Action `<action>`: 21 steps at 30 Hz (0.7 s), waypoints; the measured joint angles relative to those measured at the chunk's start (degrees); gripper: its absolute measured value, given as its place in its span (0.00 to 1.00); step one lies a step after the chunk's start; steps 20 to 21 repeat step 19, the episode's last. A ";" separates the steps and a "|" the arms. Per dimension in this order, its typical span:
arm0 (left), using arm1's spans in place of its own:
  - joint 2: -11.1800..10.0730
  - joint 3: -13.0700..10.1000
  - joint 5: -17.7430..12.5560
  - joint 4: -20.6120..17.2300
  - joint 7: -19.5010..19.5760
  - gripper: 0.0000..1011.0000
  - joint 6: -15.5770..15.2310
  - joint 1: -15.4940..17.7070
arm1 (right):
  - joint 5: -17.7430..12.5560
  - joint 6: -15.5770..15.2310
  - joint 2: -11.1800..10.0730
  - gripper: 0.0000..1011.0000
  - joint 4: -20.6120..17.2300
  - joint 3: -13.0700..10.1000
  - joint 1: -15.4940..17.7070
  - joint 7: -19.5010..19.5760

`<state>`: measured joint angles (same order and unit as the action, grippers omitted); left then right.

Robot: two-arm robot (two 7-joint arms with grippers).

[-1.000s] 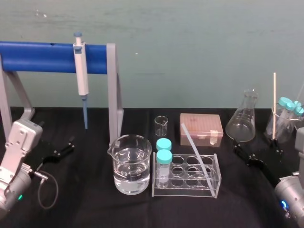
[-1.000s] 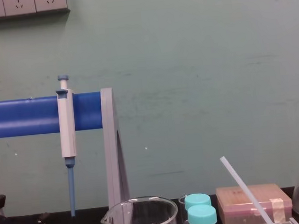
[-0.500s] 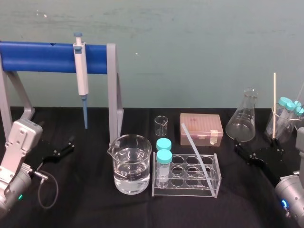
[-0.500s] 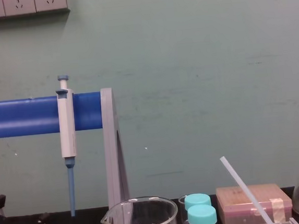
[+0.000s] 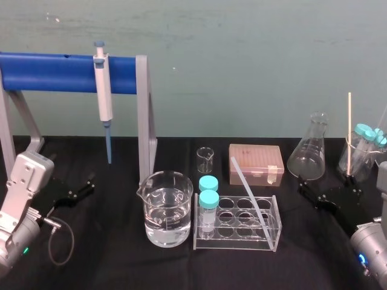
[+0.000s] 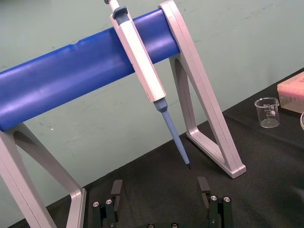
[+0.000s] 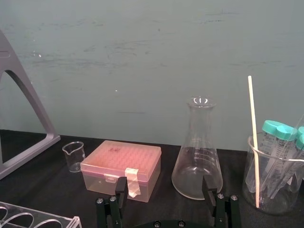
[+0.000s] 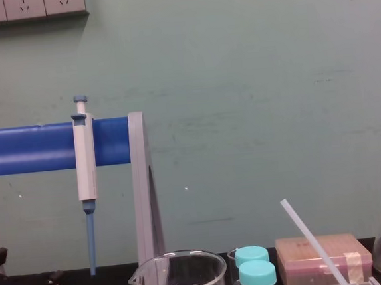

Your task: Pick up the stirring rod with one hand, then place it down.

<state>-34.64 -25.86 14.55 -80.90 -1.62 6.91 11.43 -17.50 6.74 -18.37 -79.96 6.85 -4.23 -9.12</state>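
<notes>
A pale green painted wall [image 8: 251, 77] stands behind everything, flat and matte, marked with faint scuffs and darker streaks. A row of white power sockets [image 8: 25, 7] sits high on it toward the left. The wall rises from the far edge of the surface [image 5: 109, 266], which is covered in black cloth. The light is even, without hard shadows.

Lab bench. Black-covered table [image 5: 121, 266] against a green wall. Far left, a pipette [image 5: 104, 90] hangs on a blue-barred stand [image 5: 48, 72]. Centre: water-filled beaker [image 5: 167, 208], clear tube rack [image 5: 236, 244] with teal-capped tubes [image 5: 209, 208], pink tip box [image 5: 256, 164]. Conical flask [image 5: 309, 151] far right.
</notes>
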 joint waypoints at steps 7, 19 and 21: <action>0.00 0.00 0.00 0.00 0.00 0.99 0.00 0.00 | 0.00 0.01 0.00 0.99 0.00 0.00 0.00 0.02; 0.00 0.00 0.00 0.00 0.00 0.99 0.00 0.00 | 0.00 0.00 0.00 0.99 0.00 0.00 0.00 0.02; 0.00 0.00 0.00 0.00 0.00 0.99 0.00 0.00 | 0.00 0.00 0.00 0.99 0.00 0.00 0.00 0.02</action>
